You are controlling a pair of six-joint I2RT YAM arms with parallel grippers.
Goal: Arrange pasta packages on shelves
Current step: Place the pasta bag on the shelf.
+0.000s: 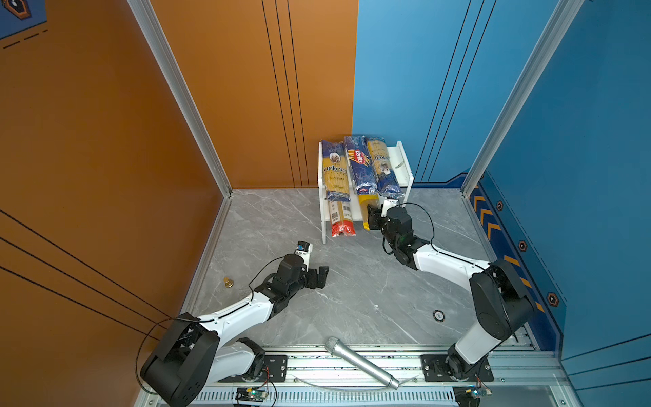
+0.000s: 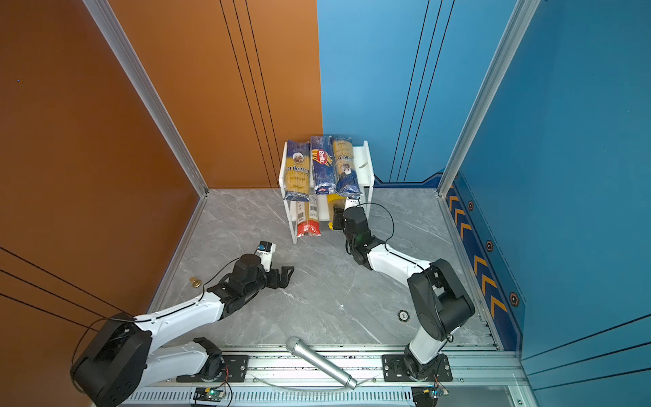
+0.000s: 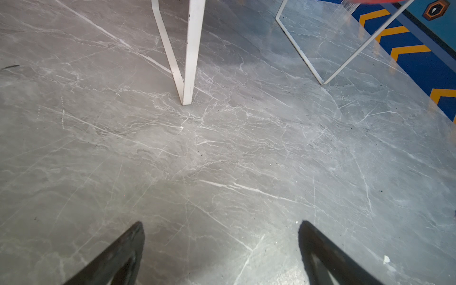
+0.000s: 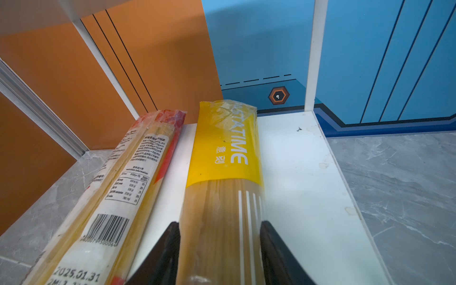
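The white shelves [image 1: 400, 156] stand at the back of the table. On the top board lie three pasta packages side by side: a blue-and-yellow ankara bag [image 1: 336, 172], the dark blue Barilla bag [image 1: 359, 165] and another ankara bag [image 1: 383, 167]. The lower board [image 4: 296, 172] carries a red-and-clear bag [image 4: 138, 172] and a yellow bag [image 4: 222, 153], both sticking out forward. My right gripper [image 4: 220, 227] stands at the yellow bag's near end, a finger against each side. Over bare marble at mid-left, my left gripper [image 3: 220, 227] is open and empty, facing a rack leg [image 3: 190, 61].
A silver microphone [image 1: 361, 363] lies across the front rail. A small brass piece [image 1: 228, 282] sits by the left edge. A round disc [image 1: 438, 315] is set in the grey marble top near the right arm. Orange and blue walls close in the back and sides.
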